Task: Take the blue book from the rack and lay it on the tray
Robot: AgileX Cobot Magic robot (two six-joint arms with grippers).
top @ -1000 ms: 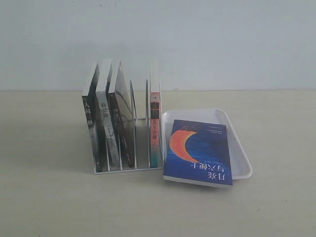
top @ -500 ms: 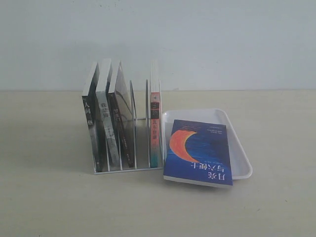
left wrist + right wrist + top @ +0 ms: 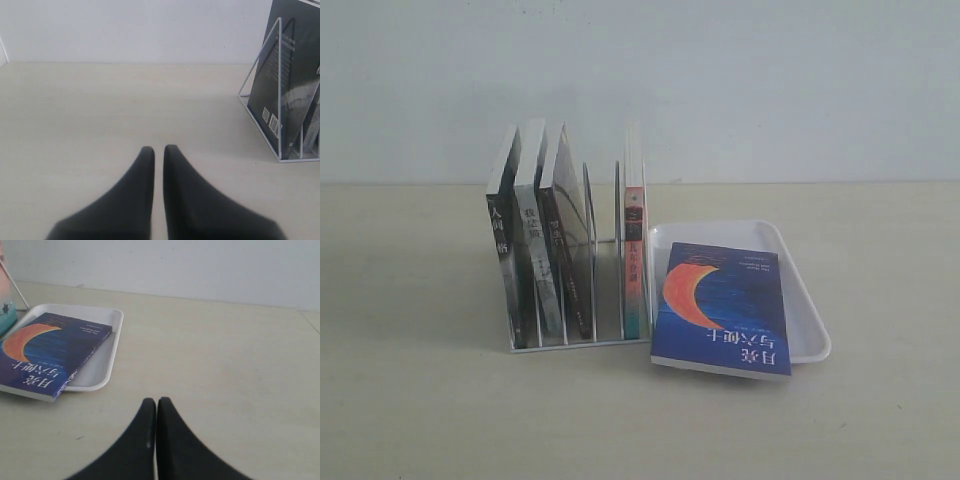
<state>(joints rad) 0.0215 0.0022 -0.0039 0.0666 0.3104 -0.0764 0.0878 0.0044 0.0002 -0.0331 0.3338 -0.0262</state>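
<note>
The blue book (image 3: 725, 307) with its orange crescent lies face up on the white tray (image 3: 807, 300), its near edge jutting past the tray's front rim; it also shows in the right wrist view (image 3: 50, 354) on the tray (image 3: 102, 369). The white wire rack (image 3: 605, 262) stands left of the tray, holding other books. Neither gripper shows in the exterior view. My left gripper (image 3: 159, 150) is shut over bare table, away from the rack (image 3: 272, 90). My right gripper (image 3: 156, 402) is shut and empty, off to the side of the tray.
Two dark-spined books (image 3: 535, 250) and a pale-spined one between them lean at the rack's left end, and a pink-and-teal-spined book (image 3: 634, 255) stands at its right end, next to the tray. A pale wall runs behind the beige table (image 3: 420, 400).
</note>
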